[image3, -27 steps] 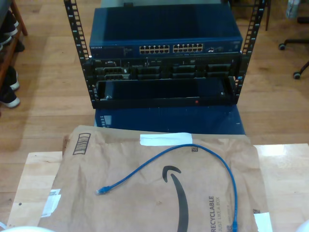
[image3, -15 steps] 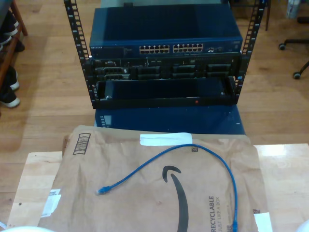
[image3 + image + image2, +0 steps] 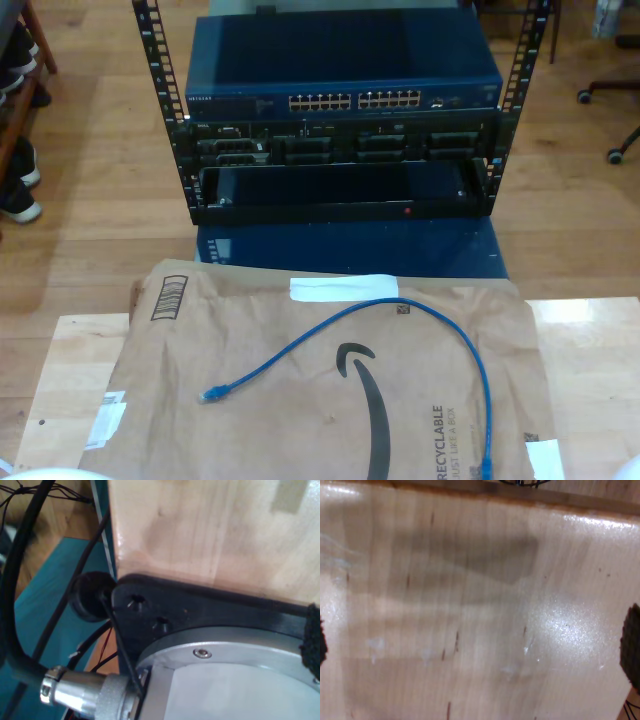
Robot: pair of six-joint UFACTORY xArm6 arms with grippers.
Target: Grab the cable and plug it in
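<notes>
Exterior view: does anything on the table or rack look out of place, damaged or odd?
Nothing stands out. The blue cable lies loose in an arc on the flattened paper bag, both plugs free. The network switch sits level in the rack.

Open paper [image 3: 250, 400] around cable [image 3: 400, 310] (rack [image 3: 340, 120] beyond)

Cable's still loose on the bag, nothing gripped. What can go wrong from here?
1. The thin bright-blue Ethernet cable lies in a loose arc on the brown paper mailer bag; a pinch could catch the paper or drag the bag.
2. Its clear plugs are small and lie flat, so a grasp may slip off.
3. The blue network switch's ports sit packed in tight rows, so a slightly tilted plug could jam.
</notes>
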